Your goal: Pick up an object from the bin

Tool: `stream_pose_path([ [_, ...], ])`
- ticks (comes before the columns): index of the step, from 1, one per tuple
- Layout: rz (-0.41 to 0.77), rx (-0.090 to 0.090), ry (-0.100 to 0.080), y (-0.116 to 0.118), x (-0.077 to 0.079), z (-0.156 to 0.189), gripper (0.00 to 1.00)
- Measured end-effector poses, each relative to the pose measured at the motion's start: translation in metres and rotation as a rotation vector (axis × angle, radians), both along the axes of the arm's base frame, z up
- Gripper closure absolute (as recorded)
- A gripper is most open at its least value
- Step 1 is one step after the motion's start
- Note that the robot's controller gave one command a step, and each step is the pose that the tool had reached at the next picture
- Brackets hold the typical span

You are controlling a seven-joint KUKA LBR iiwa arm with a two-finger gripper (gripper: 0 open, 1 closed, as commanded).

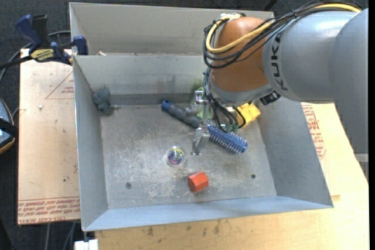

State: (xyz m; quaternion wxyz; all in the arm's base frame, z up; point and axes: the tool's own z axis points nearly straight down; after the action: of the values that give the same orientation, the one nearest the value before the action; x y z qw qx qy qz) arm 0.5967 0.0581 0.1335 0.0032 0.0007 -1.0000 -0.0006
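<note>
So the gripper point(198, 139) is down low near the floor of the bin point(135, 184), tucked under the orange wrist cover point(237, 61). I honestly can't tell from this angle whether it's open or closed, and nothing is visibly clamped in it. 2 things sit right by it: a blue brush point(228, 140) just beside it on the arm's side, and a dark blue tool point(179, 112) just past it toward the back wall. The brush looks like the closest candidate to me. It's touching or nearly touching the gripper, can't say which. Its long axis runs on a diagonal, slanting away from the gripper toward the front wall on the arm's side, so I'd guess a grab should close across its narrow width, not along its length. The dark tool slants the same way, its far end pointing away from the arm. In front of the gripper there's a small clear ball point(174, 156) nearby, and a red block point(198, 182) past that toward the front wall, both lying on their own. A yellow thing point(249, 114) sits behind the brush, under the wrist
</note>
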Motion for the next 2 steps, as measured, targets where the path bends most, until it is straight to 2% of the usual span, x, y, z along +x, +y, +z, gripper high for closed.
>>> stream_pose_path([
  [1,-0.06,0.003,-0.021,0.01,-0.092,-0.061,0.0],
  [2,-0.099,0.006,-0.031,0.001,-0.111,-0.058,0.0],
])
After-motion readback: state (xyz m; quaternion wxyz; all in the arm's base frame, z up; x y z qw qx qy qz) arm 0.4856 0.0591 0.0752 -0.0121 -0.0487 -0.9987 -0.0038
